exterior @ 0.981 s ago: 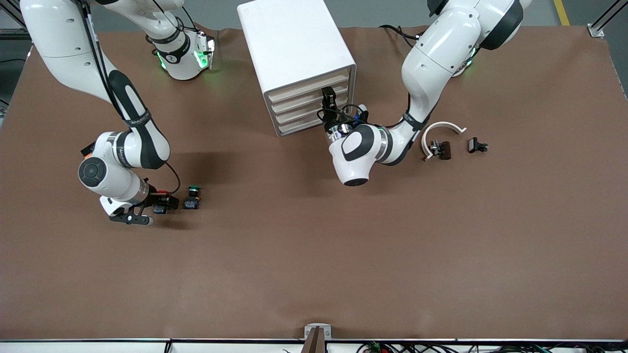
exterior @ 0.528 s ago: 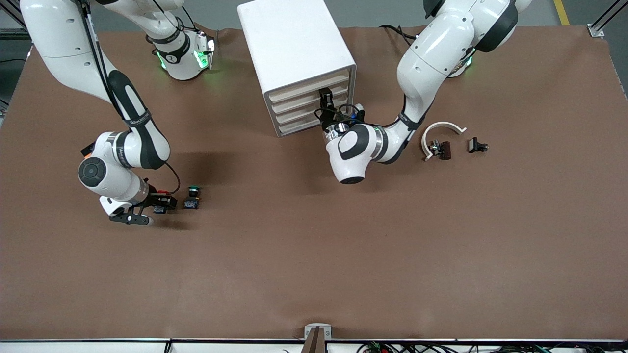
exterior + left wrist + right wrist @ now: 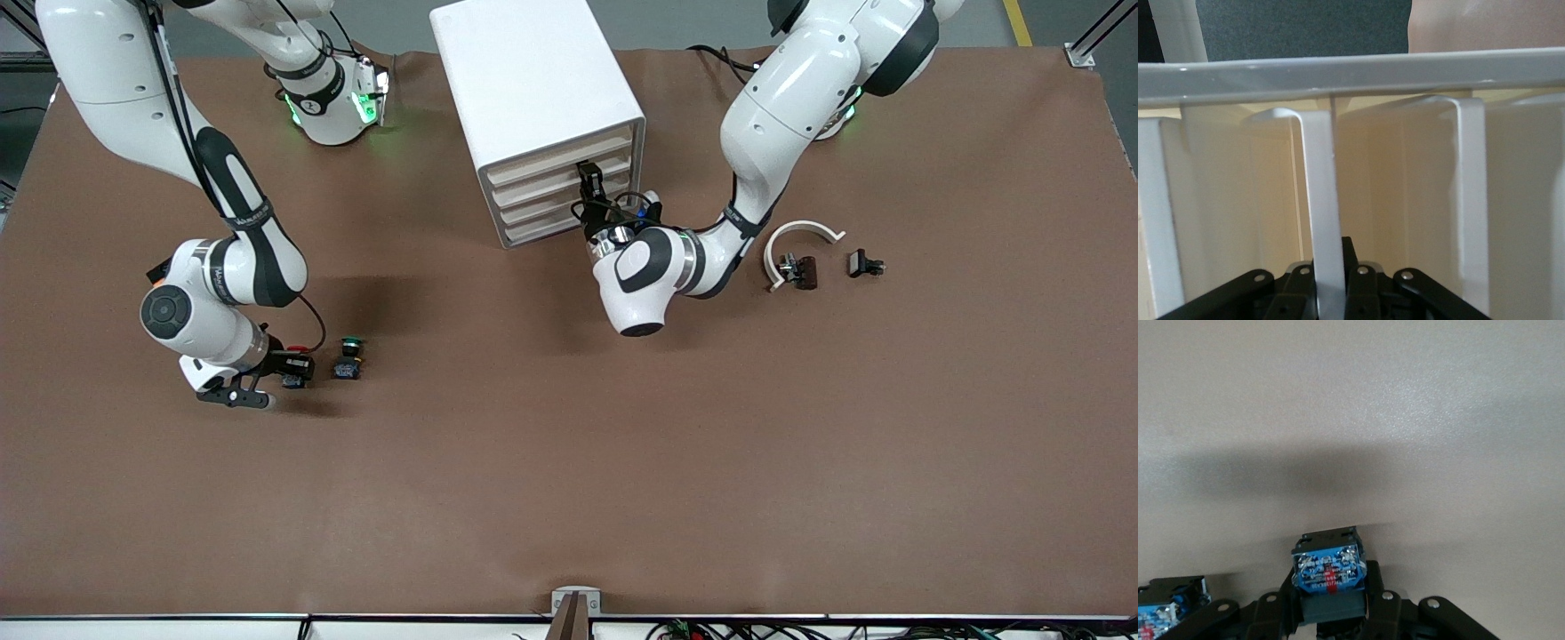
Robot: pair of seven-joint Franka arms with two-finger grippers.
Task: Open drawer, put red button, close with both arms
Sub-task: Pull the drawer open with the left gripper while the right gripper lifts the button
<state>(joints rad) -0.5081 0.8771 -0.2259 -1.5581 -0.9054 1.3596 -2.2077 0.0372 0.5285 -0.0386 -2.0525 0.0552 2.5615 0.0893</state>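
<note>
- The left pincer point(image 3: 590, 182) is at the front of the white drawer cabinet point(image 3: 533, 89), level with the upper drawers, at the edge toward the left arm's end of the counter point(image 3: 569, 462).
- In the left wrist view its 2 fingers point(image 3: 1361, 287) are closed on a thin white handle point(image 3: 1321, 220) of a drawer point(image 3: 1405, 200).
- The right pincer point(image 3: 289, 369) is low over the counter toward the right arm's end, closed on the red button point(image 3: 293, 356).
- The right wrist view shows the button's blue and black body point(image 3: 1328, 573) clamped between the 2 fingers point(image 3: 1373, 587), still on the counter surface.
- A green button point(image 3: 348, 358) stands on the counter just beside the right pincer.
- A white curved piece point(image 3: 796, 244) and 2 small dark parts point(image 3: 800, 269) point(image 3: 864, 263) lie toward the left arm's end of the counter.
</note>
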